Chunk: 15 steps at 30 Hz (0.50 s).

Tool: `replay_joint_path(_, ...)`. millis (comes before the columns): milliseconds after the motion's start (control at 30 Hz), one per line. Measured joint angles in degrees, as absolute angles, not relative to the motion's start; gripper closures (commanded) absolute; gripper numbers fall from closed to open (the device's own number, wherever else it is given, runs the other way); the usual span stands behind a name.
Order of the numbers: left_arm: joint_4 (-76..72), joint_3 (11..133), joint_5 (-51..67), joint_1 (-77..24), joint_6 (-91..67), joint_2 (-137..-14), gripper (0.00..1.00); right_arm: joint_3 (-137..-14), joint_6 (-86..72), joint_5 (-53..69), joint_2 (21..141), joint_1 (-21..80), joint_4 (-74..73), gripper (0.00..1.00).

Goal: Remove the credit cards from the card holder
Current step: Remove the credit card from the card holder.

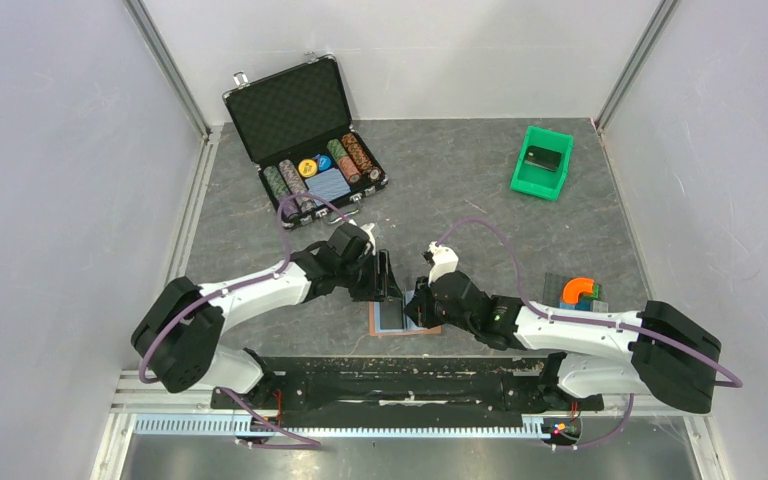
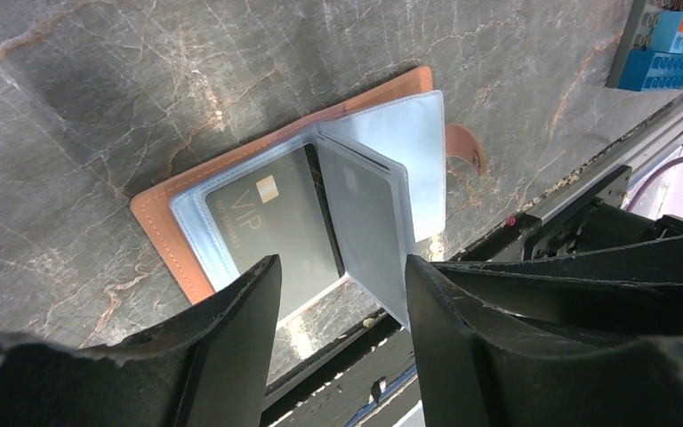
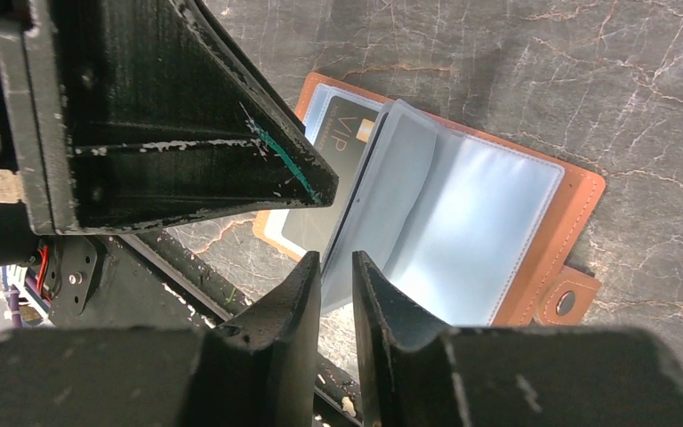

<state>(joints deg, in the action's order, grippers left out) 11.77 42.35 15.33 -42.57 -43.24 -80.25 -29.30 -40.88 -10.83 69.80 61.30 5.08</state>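
Right, wide view first: grey stone table (image 1: 480, 200), open poker-chip case (image 1: 300, 120) at the far side, green bin (image 1: 535, 190) holding a black block (image 1: 542, 157) off to the far right, toy bricks (image 1: 580, 292) nearer. None of that is in play. Both arms lean in over the near side, and that's where the card holder (image 2: 160, 218) lies, flat and open, blue lining up, close to the table's near edge.

Left gripper (image 2: 342, 267) hangs over it, jaws spread, nothing between them to hold. Right gripper (image 3: 336, 260) is the busy one: jaws nearly together, and the edge of a clear sleeve page (image 3: 382, 205) runs down into that slit. Pinched, or merely bracketed? I can't tell from these views.

Cards next, and both are inside the holder. The VIP card (image 2: 276, 222) sits in the pocket lying flat; a plain grey card (image 2: 365, 222) rides inside the raised page.

Now the dangers. If the right jaws have plastic rather than card, a pull would likely drag the whole holder up or toward the table edge, since nothing pins it down. With a weak bite, the page could slip free and flop back over the VIP card. And the left gripper's finger is very near that page, so one nudge could knock it out of reach.
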Motion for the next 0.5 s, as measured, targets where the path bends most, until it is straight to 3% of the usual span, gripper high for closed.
replay_joint_path(500, 10.07, 42.35, 16.62, -42.57, -43.24, -81.73, 0.40, -29.23, -40.86, -10.90, 69.80, 61.30, 4.64, 0.74)
